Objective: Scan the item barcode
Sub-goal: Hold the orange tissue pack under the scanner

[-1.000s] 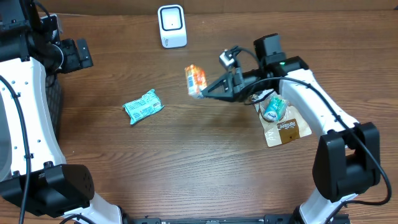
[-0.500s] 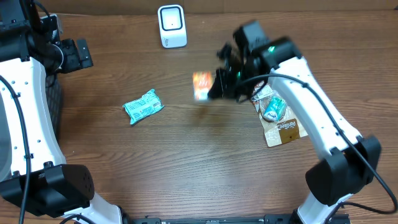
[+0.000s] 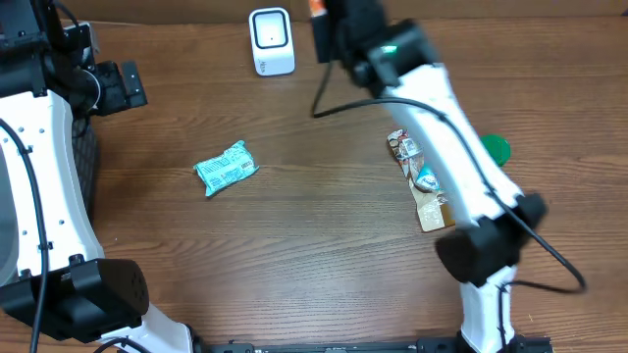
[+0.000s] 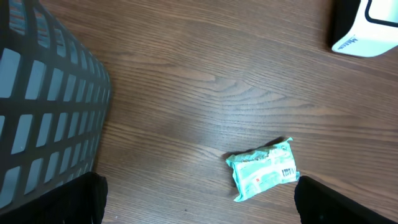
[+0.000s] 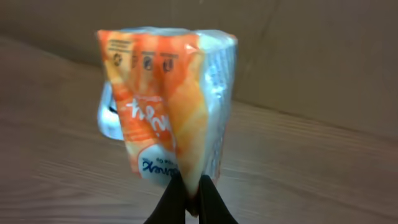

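Up at the table's far edge, the right gripper pinches the bottom seam of the orange packet between tightly pressed fingers, holding it upright just beside the white scanner. The left gripper hangs with fingers spread wide, touching nothing, above the wooden table. A teal packet lies below it, near a dark mesh basket. Brown board backs the table.

The scanner stands behind the packet, basket at left.
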### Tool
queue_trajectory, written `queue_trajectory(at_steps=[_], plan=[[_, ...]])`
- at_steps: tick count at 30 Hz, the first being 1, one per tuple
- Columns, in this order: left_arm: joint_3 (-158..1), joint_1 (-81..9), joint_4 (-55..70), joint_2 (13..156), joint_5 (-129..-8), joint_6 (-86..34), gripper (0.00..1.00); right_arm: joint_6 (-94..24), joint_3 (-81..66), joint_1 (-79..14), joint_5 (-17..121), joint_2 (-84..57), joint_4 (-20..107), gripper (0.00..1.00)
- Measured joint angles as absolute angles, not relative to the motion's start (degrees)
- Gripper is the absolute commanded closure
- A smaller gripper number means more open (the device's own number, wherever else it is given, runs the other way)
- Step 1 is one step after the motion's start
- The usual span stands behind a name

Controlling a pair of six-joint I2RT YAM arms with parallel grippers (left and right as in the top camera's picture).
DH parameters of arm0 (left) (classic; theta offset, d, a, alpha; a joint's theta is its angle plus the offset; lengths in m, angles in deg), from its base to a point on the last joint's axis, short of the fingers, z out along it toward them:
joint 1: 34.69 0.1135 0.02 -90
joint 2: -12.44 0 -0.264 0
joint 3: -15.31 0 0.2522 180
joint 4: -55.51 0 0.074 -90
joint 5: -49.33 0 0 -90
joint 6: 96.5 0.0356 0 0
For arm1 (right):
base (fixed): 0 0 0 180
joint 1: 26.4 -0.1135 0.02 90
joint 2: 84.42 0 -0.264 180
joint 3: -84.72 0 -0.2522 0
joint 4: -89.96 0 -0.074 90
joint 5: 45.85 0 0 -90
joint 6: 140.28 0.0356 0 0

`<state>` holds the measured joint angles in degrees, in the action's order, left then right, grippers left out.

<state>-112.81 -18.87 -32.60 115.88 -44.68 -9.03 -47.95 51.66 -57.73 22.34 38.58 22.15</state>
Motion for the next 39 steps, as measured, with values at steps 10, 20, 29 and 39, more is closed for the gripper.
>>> queue_trajectory(at_steps=[10,20,29,39], plan=[[-112.8,-18.9,-32.6,115.9,-44.7,-9.0,0.00,-73.7,51.5,-62.5,9.6,54.9,56.2,0.96],[-112.8,-18.9,-32.6,115.9,-44.7,-9.0,0.00,-95.0,51.5,-62.4,7.7,65.5,67.5,0.96],[-112.8,-18.9,-32.6,115.9,-44.7,-9.0,0.00,-99.2,51.1,-62.4,10.0,66.6,68.6,0.96],[-112.8,-18.9,-32.6,115.9,-44.7,-9.0,0.01,-99.8,51.1,-62.4,10.3,66.6,68.5,0.96]])
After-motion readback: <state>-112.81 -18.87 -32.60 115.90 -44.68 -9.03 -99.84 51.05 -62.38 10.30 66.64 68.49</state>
